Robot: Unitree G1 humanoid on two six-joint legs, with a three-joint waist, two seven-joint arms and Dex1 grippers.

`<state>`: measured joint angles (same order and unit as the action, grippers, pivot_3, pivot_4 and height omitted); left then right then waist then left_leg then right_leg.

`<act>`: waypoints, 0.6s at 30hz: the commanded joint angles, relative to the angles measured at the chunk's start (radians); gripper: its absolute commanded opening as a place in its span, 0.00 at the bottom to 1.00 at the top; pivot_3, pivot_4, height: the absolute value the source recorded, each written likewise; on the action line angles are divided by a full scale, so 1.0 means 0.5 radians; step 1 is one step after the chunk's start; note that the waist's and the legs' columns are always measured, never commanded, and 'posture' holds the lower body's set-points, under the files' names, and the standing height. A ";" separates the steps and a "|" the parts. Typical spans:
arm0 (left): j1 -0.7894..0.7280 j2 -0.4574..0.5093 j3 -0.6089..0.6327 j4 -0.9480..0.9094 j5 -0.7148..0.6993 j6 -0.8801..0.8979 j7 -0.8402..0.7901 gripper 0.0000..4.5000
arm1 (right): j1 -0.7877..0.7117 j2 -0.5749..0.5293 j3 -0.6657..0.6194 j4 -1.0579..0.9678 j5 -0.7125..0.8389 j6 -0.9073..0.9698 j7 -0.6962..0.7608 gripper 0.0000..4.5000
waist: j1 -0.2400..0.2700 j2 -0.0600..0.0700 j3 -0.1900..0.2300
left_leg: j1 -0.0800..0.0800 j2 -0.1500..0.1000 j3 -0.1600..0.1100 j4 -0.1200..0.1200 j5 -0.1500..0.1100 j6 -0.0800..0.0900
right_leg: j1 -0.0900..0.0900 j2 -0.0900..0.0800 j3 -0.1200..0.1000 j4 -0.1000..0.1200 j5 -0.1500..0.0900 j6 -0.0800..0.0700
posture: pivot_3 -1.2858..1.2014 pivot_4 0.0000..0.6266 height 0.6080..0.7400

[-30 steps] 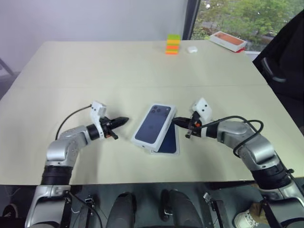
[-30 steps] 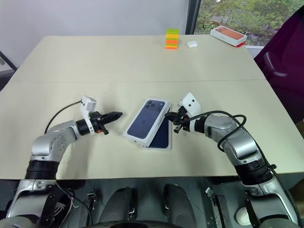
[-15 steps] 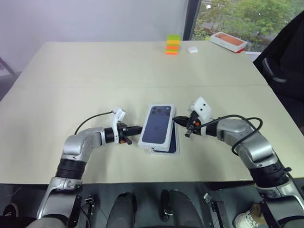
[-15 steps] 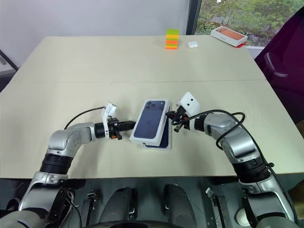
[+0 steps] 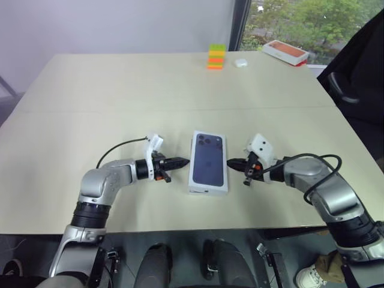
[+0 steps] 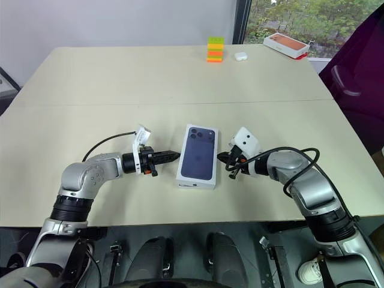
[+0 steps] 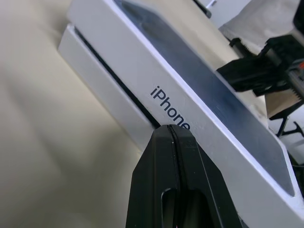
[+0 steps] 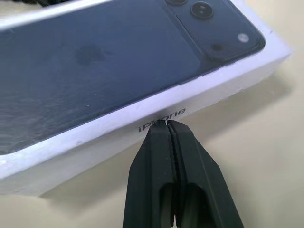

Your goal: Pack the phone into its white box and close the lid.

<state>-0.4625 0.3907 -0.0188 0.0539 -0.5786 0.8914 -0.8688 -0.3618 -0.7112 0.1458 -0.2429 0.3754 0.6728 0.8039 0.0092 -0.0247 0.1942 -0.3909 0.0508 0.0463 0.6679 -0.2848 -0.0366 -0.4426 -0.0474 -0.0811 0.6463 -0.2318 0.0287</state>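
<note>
Looking down from the head views: sitting square on the table (image 5: 90, 90), near the front edge, lid (image 5: 208, 161) resting on top of the box, printed phone picture facing up, camera cluster at the far end. Flanking it from both sides: left gripper (image 5: 183, 161) pointing at the lid's left long edge, fingers pinched together on nothing, tip just beside the cardboard. Mirroring it, right gripper (image 5: 231, 162) aiming at the right long edge, fingers likewise clenched and empty, tip right at the side wall. Standing well apart at the far edge: colored block stack (image 5: 218, 56), small white case (image 5: 242, 62), orange-topped box (image 5: 286, 51) by the window.

Switching to the left wrist view: pressing together as one black wedge, fingers (image 7: 178, 185) meeting the lid's (image 7: 199, 95) lettered side wall. Peeking out beneath, box (image 7: 102, 90) with a dark gap running between the two, lid sitting not fully down on this side. Showing beyond, the other gripper's black fingers.

Moving to the right wrist view: closing tight again, fingers (image 8: 173, 175), tip touching or nearly touching the lettered wall of the lid (image 8: 118, 61). Phone itself hidden, can't tell where.
</note>
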 commanded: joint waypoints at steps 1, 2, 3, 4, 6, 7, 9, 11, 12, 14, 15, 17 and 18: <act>0.014 0.041 0.014 -0.123 -0.045 0.008 -0.026 0.00 | -0.002 0.000 -0.010 -0.118 0.009 -0.048 0.061 0.01 | 0.001 0.000 0.000 | 0.000 0.000 0.000 0.000 0.000 0.000 | 0.000 0.000 0.000 0.000 0.000 0.000 | 0.52 0.24 1.00; 0.021 0.047 0.023 -0.139 -0.058 0.021 -0.023 0.00 | -0.007 0.012 -0.009 -0.108 0.000 -0.053 0.053 0.01 | 0.001 0.000 0.000 | 0.000 0.000 0.000 0.000 0.000 0.000 | 0.000 0.000 0.000 0.000 0.000 0.000 | 0.52 0.24 1.00; 0.032 0.054 0.027 -0.165 -0.070 0.033 -0.019 0.00 | -0.018 0.023 -0.002 -0.094 -0.014 -0.063 0.049 0.01 | 0.002 0.000 0.000 | 0.000 0.000 0.000 0.000 0.000 0.000 | 0.000 0.000 0.000 0.000 0.000 0.000 | 0.52 0.24 1.00; 0.039 0.056 0.030 -0.182 -0.078 0.044 -0.014 0.00 | -0.028 0.033 0.003 -0.082 -0.025 -0.067 0.044 0.01 | 0.002 0.000 0.000 | 0.000 0.000 0.000 0.000 0.000 0.000 | 0.000 0.000 0.000 0.000 0.000 0.000 | 0.52 0.24 1.00; 0.056 0.061 0.029 -0.210 -0.081 0.054 -0.010 0.00 | -0.035 0.046 0.011 -0.074 -0.048 -0.072 0.039 0.01 | 0.003 0.000 0.000 | 0.000 0.000 0.000 0.000 0.000 0.000 | 0.000 -0.001 0.000 -0.001 0.000 0.000 | 0.52 0.24 1.00; 0.067 0.065 0.026 -0.221 -0.081 0.051 -0.011 0.00 | -0.034 0.054 0.012 -0.076 -0.054 -0.068 0.036 0.01 | 0.003 0.000 0.000 | 0.000 0.000 0.001 0.000 0.000 0.000 | 0.000 -0.001 0.000 -0.001 0.000 0.000 | 0.52 0.24 1.00; 0.096 0.074 0.010 -0.236 -0.070 0.037 -0.011 0.00 | -0.026 0.059 0.027 -0.083 -0.076 -0.065 0.040 0.01 | 0.003 0.000 0.000 | 0.000 0.000 0.000 0.000 0.000 0.000 | 0.000 -0.001 0.000 -0.001 0.000 0.000 | 0.52 0.24 1.00; 0.127 0.091 -0.022 -0.250 -0.050 0.018 -0.025 0.00 | -0.023 0.061 0.041 -0.079 -0.116 -0.090 0.038 0.01 | 0.001 0.000 0.000 | 0.000 0.000 0.000 0.000 0.000 0.000 | 0.000 -0.001 0.000 0.000 0.000 0.000 | 0.52 0.24 1.00; 0.136 0.084 -0.028 -0.247 -0.037 0.000 -0.014 0.00 | -0.035 0.091 0.008 -0.066 -0.082 -0.054 0.024 0.01 | 0.001 0.000 0.000 | 0.000 0.000 0.000 0.000 0.000 0.000 | 0.000 0.000 0.000 0.000 0.000 0.000 | 0.52 0.24 1.00; 0.141 0.068 -0.033 -0.255 -0.030 -0.026 -0.002 0.00 | -0.046 0.074 0.015 -0.057 -0.117 -0.075 0.033 0.01 | 0.004 0.000 0.000 | 0.000 0.000 0.000 0.000 0.000 0.000 | 0.000 0.000 0.000 0.000 0.000 0.000 | 0.52 0.24 1.00; 0.135 0.057 -0.028 -0.252 -0.037 -0.024 0.006 0.00 | -0.047 0.076 0.005 -0.048 -0.117 -0.074 0.033 0.01 | 0.004 0.000 0.000 | 0.000 0.000 0.000 0.000 0.000 0.000 | 0.000 0.000 0.000 0.000 0.000 0.000 | 0.52 0.24 1.00; 0.127 0.048 -0.035 -0.241 -0.030 -0.041 0.004 0.00 | -0.051 0.090 -0.018 -0.033 -0.104 -0.068 0.029 0.01 | 0.005 0.000 0.000 | 0.000 0.000 0.000 0.001 0.000 0.000 | 0.000 0.000 0.000 0.000 0.000 -0.001 | 0.52 0.24 1.00; 0.120 0.038 -0.043 -0.229 -0.023 -0.046 0.009 0.00 | -0.056 0.096 -0.031 -0.030 -0.091 -0.058 0.028 0.01 | 0.005 0.000 0.000 | 0.000 0.000 0.000 0.002 0.000 0.000 | 0.001 -0.001 0.000 0.001 0.000 -0.001 | 0.52 0.24 1.00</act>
<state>-0.3873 0.4219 -0.0261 -0.0356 -0.5849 0.8889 -0.8628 -0.3657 -0.6754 0.1530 -0.2402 0.3173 0.6506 0.8171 0.0117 -0.0247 0.1941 -0.3909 0.0507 0.0464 0.6690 -0.2847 -0.0368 -0.4422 -0.0477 -0.0810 0.6465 -0.2316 0.0283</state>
